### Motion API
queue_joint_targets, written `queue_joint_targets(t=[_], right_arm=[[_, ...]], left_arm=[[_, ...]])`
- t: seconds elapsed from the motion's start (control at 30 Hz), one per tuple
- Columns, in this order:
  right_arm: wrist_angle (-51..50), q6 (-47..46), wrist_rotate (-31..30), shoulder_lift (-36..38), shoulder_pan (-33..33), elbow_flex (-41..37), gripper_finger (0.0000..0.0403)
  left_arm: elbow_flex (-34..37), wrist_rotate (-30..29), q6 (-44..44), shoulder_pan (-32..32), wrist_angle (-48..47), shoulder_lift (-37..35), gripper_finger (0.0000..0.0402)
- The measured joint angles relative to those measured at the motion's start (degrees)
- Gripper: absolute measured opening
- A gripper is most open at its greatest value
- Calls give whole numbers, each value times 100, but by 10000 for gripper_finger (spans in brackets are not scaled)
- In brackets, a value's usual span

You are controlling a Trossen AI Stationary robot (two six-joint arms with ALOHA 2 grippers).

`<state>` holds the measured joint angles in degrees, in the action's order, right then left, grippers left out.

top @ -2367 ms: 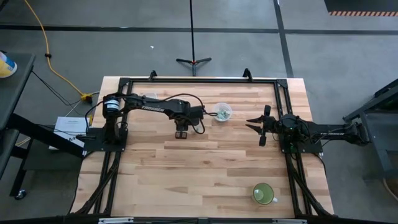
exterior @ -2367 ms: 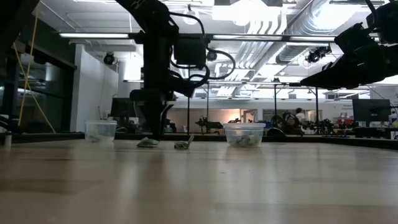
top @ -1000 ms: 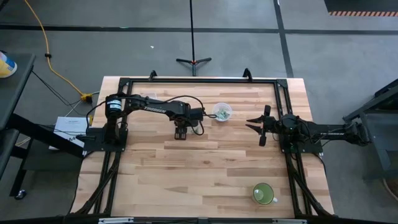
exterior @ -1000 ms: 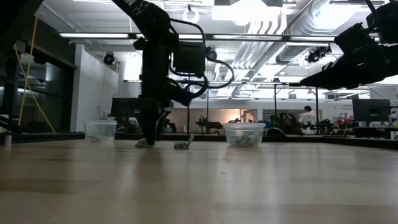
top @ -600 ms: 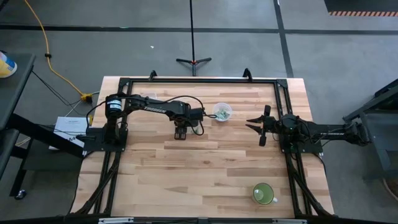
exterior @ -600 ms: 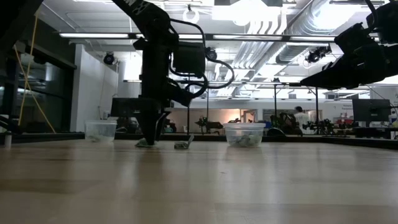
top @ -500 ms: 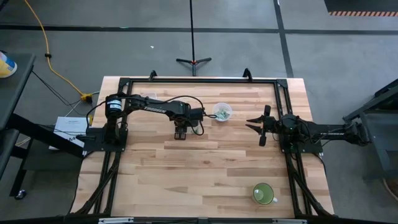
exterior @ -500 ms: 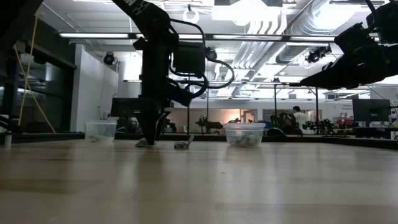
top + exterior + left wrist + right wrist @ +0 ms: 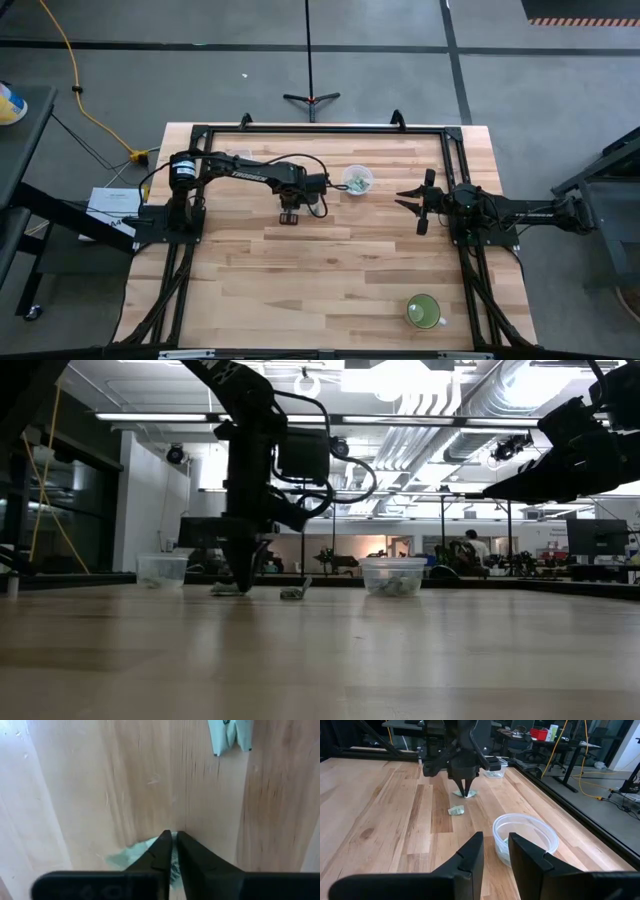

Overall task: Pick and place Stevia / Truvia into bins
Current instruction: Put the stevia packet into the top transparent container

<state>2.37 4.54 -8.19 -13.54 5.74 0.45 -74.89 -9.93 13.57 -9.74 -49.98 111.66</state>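
My left gripper point(image 9: 288, 216) points down at the table's middle-left and is shut on a pale green Stevia packet point(image 9: 132, 856) that lies flat on the wood point(image 9: 226, 589). A second packet point(image 9: 230, 735) lies loose just beside it point(image 9: 456, 810), flat on the table. One clear cup point(image 9: 357, 180) stands to the right of the gripper with packets inside point(image 9: 525, 836). The other clear cup point(image 9: 162, 569) stands near the far left point(image 9: 495, 768). My right gripper point(image 9: 415, 205) waits open above the table's right side. My left gripper pinches the packet's edge point(image 9: 172, 851) between its two fingertips, coming from above and pointing down. The rest of the packet spreads out to one side of the fingers and rests on the table, as the low view shows.
A green mug point(image 9: 424, 312) stands near the table's near right corner. A black frame point(image 9: 320, 128) runs along the far edge and both sides. Bare wood point(image 9: 330, 270) fills the middle and near part of the table.
My left gripper has moved down a little at the packet and brought its fingertips closer together. In the low view the packet's free end has shifted a little toward the table's left.
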Motion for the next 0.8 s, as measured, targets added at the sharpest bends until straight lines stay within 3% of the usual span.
queue_joint_targets(t=[0.17,0.3,0.5,0.8], right_arm=[[0,0,0,0,0,0,83],[-2,0,0,0,-2,0,83],[0,0,-2,0,-2,0,83],[-2,0,0,0,0,0,83]], left_arm=[[-148,-7,17,0,-413,4,21],[-494,-156,-34,0,-932,4,24],[-1136,-931,-435,-62,-2152,4,29],[-1241,-1523,-1102,-898,-3392,4,24]])
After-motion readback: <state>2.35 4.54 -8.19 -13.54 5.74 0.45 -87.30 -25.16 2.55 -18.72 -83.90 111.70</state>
